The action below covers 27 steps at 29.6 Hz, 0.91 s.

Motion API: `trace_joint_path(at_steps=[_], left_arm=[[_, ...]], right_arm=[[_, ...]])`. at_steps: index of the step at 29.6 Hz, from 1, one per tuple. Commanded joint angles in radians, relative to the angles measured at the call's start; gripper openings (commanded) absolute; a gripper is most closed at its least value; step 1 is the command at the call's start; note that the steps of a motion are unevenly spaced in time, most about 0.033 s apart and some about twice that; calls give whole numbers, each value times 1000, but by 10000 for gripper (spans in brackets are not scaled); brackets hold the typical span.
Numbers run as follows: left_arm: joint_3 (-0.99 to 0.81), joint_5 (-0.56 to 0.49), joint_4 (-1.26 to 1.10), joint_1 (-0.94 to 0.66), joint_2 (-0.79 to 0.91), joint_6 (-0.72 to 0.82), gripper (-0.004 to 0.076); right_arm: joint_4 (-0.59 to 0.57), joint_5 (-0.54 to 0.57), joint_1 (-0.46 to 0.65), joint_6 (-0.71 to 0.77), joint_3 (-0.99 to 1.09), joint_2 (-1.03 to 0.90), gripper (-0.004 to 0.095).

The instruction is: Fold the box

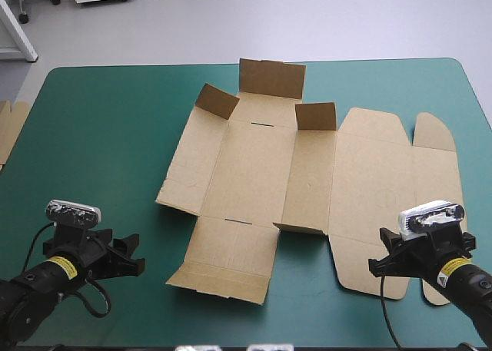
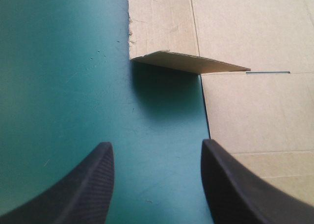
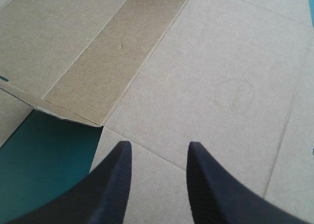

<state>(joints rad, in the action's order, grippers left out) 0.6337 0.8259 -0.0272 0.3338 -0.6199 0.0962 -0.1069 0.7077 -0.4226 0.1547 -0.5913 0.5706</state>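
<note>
The brown box (image 1: 254,167) lies as a cut sheet in the middle of the teal-green cover, mostly flat. Its far flap (image 1: 270,78) and two small corner flaps (image 1: 215,100) stand raised. My left gripper (image 1: 132,253) sits near the table's front left, open, short of the sheet's near left corner. In its wrist view the left gripper (image 2: 157,185) has bare cover between its fingers, and a slightly lifted box flap (image 2: 191,62) lies ahead. My right gripper (image 1: 379,253) hovers over the sheet's near right part. The right gripper (image 3: 159,145) is open over the board (image 3: 196,62).
An edge of more brown board (image 1: 9,128) shows at the table's left edge. Bare teal-green cover (image 1: 100,151) stretches left of the box, and a narrower strip (image 1: 469,105) runs along its right side.
</note>
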Motion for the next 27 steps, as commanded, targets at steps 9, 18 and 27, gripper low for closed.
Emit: trace_joint_path(at_steps=[9,18,27], left_arm=[[33,-52,-8,6,-5,7,386],[52,-45,-11,6,-32,38,384],[241,26,-4,6,-220,4,384]], right_arm=[[-4,-69,3,-5,-37,8,346],[-47,-66,3,113,-37,8,347],[-148,0,3,235,-41,8,366]])
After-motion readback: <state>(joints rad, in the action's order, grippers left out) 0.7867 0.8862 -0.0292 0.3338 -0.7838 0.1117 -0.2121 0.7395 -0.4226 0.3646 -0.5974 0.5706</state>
